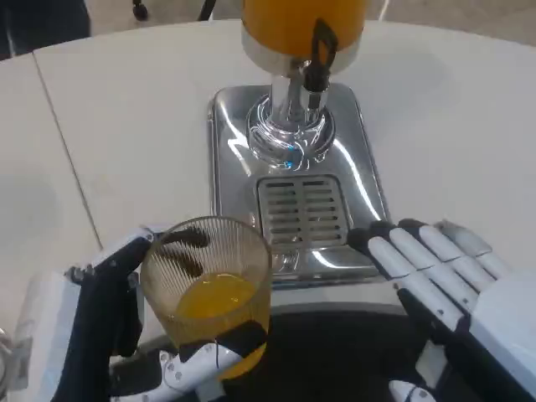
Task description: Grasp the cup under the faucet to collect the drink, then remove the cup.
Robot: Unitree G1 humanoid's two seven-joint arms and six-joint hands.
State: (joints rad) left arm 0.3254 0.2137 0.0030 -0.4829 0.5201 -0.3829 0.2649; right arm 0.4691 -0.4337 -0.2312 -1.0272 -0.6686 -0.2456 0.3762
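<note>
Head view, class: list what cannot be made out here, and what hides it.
- Dispenser tank: top cut off by the upper edge.
- Left hand: its fingers behind the cup show only blurred through the ribbed wall.
- Right hand: wrist cut off by the picture's corner.
- Drip grille: wetness unreadable under glare.

Left hand [126, 335] holds cup [208, 289] of orange drink beside dispenser [295, 126]; right hand [444, 276] flat.
</note>
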